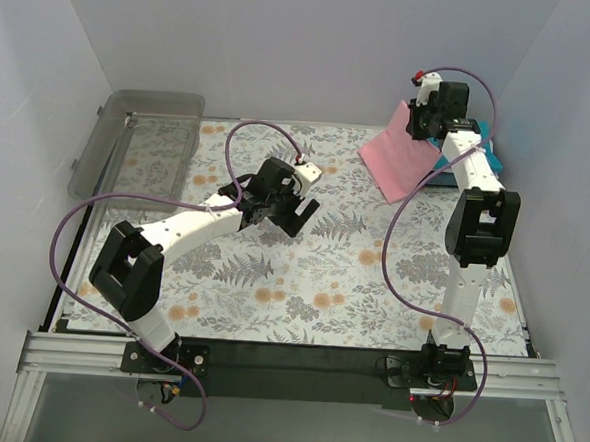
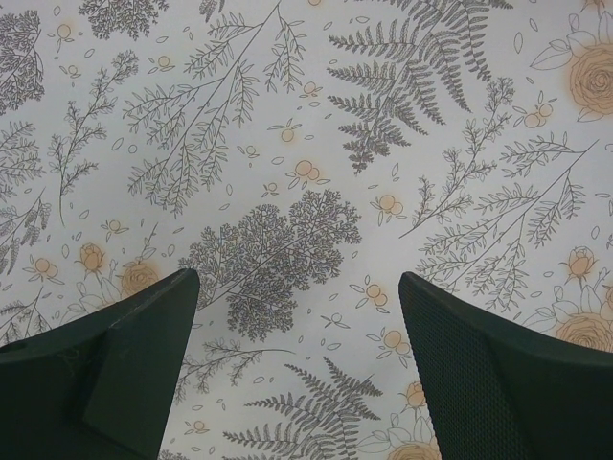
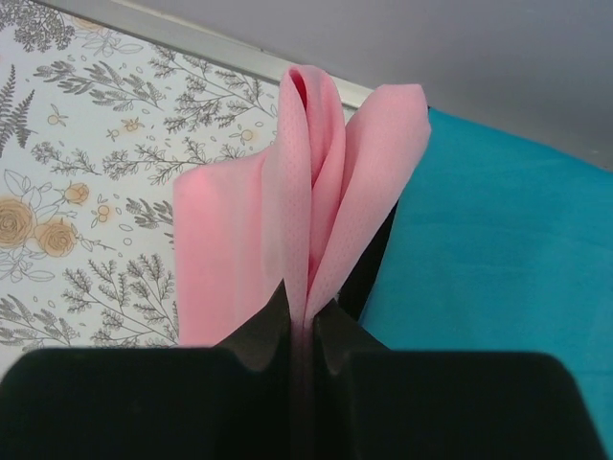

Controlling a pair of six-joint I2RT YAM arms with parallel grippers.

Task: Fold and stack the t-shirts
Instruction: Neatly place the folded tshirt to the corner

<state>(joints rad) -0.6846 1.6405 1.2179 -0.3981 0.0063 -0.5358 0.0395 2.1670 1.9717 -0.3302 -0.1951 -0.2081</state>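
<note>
My right gripper (image 3: 305, 311) pinches a bunched fold of the soft, fine-meshed pink t-shirt (image 3: 239, 240), far right, beside the smooth teal t-shirt (image 3: 498, 249). My left gripper (image 2: 297, 283) hangs wide open over the fern-printed table cloth (image 2: 287, 144).

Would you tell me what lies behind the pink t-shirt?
A teal t-shirt lies behind the pink t-shirt, which the right gripper pinches. The pink cloth covers part of it; anything beneath is unseen.

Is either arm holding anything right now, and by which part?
The right end effector is shut on the pink t-shirt, pinching a bunched fold of its cloth. The left end effector is open over the table cloth, holding nothing.
</note>
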